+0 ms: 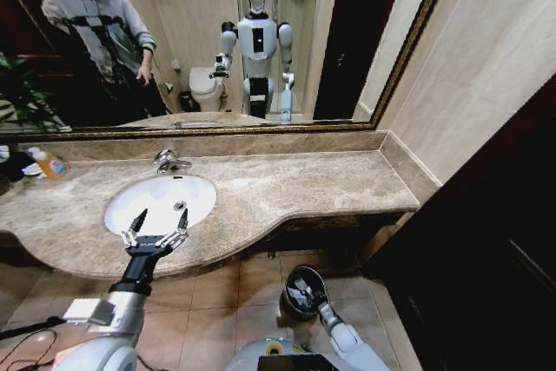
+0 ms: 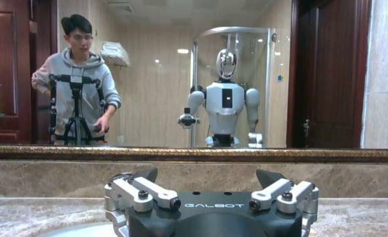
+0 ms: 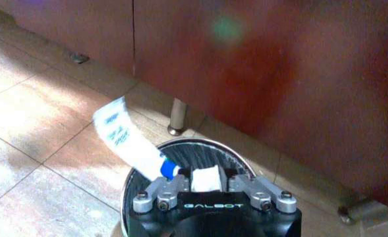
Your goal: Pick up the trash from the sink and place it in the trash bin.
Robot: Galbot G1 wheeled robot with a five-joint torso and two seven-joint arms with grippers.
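A large mirror [image 1: 217, 41] with a dark gold-edged frame hangs on the wall above the beige marble counter [image 1: 304, 184]. The wall [image 1: 469, 84] on the right side is covered with pale beige stone panels. In the mirror is seen a glass shower cabin [image 2: 237, 84], a white toilet [image 1: 206, 86], a dark wooden door [image 2: 325, 74] and a person standing behind a tripod. The leaves of a green plant [image 1: 19, 93] are at the far left. The floor [image 1: 234, 293] has brown-beige tiles with thin dark joints. Under the counter there is dark reddish wooden cabinet [image 3: 266, 64], standing on small metal legs [image 3: 176, 116]. Light falls in bright patches on the floor tiles.
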